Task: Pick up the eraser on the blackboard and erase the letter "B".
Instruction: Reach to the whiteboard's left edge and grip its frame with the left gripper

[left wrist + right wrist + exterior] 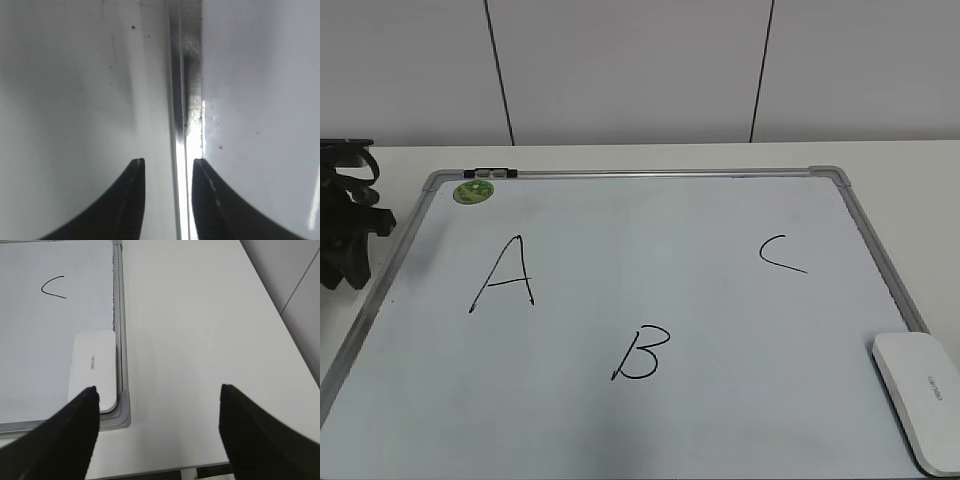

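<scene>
Right gripper (157, 405): jaws spread wide, empty. Eraser (93, 367): I log it ahead-left of my hand, in the board's (50, 340) corner, long axis pointing away. Nearer arm: right.

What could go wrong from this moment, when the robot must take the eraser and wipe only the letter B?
1. The eraser lies tight against the blackboard frame in the corner, so one finger of the open right pincer may strike the frame.
2. The right pincer is offset to the eraser's right, over the table; closing there would miss.
3. The "B" sits near the "A"; a wide stroke might smear it.
</scene>
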